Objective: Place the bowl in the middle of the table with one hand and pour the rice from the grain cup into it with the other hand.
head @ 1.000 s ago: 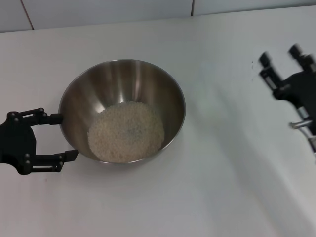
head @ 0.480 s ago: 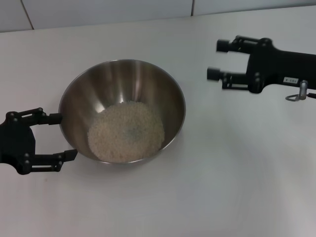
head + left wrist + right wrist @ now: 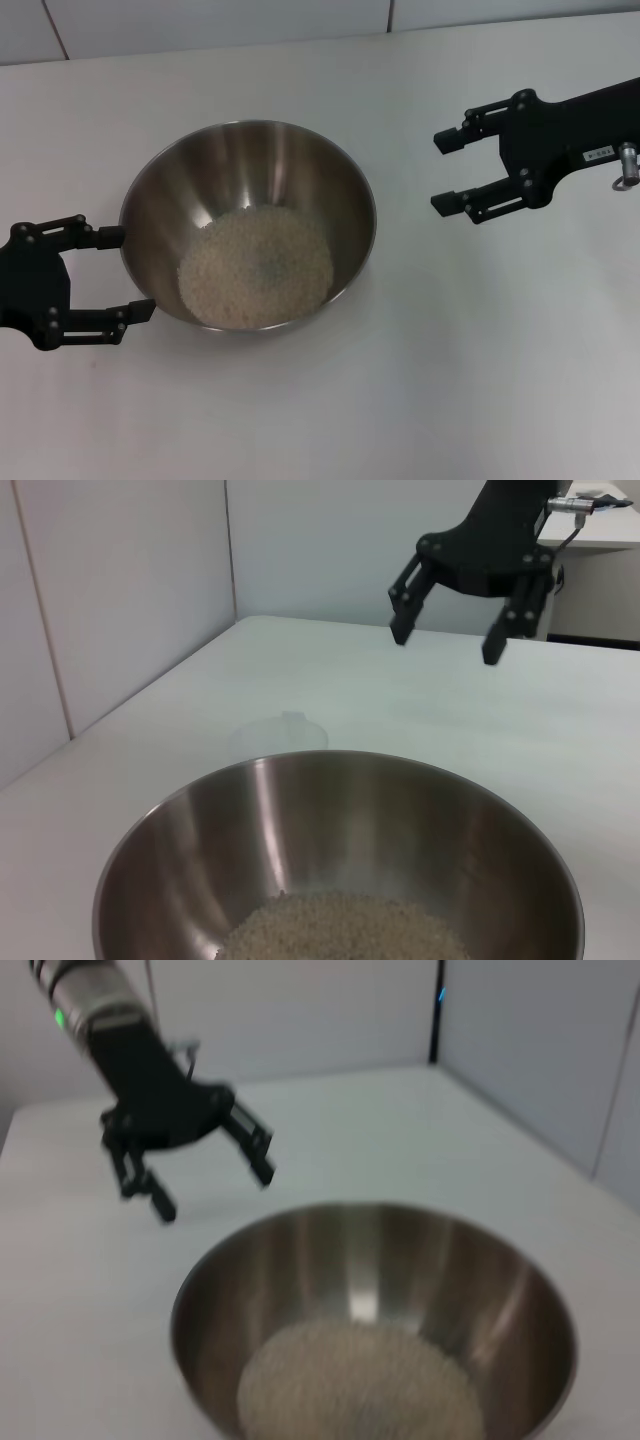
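Observation:
The steel bowl [image 3: 248, 190] stands on the white table [image 3: 330, 420], left of the middle, with a mound of rice [image 3: 255, 265] in its bottom. My left gripper [image 3: 125, 275] is open at the bowl's left side, its fingertips close to the rim and wall. My right gripper [image 3: 445, 170] is open and empty, above the table to the right of the bowl, pointing at it. A faint frosted shape that may be the grain cup [image 3: 282, 735] stands on the table beyond the bowl [image 3: 340, 810] in the left wrist view. I cannot make it out in the head view.
A tiled wall [image 3: 200, 20] runs along the back of the table. The left wrist view shows the right gripper [image 3: 445, 645] past the bowl. The right wrist view shows the left gripper [image 3: 210, 1188] behind the bowl [image 3: 380, 1260].
My right gripper has swung in from the right edge toward the bowl and turned its fingers to face it. The left gripper, bowl and rice have not moved.

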Robot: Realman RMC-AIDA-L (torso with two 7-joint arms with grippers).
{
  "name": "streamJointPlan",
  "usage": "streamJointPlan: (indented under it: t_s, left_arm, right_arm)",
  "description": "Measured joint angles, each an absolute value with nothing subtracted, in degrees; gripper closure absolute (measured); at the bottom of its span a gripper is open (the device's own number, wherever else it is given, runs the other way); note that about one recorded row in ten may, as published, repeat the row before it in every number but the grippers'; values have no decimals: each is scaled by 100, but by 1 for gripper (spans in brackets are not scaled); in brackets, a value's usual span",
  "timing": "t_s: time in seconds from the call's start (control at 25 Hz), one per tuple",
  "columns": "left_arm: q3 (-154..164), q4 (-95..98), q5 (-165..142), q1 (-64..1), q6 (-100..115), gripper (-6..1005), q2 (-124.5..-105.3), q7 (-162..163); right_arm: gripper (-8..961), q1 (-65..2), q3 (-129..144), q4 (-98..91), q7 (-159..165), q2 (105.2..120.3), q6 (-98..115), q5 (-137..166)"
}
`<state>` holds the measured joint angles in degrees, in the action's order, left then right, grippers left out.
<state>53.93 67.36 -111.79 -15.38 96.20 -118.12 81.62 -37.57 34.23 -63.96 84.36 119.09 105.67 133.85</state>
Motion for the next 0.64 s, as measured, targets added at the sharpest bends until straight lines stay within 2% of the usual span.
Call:
streamJointPlan:
  t_s: [0.64]
  left_arm:
    - [5411,6734,-11179,-1567,9614,131,-11821,8165]
  right_arm:
    - [211,-3638,3813,-6557,8661,11948,10422,13358]
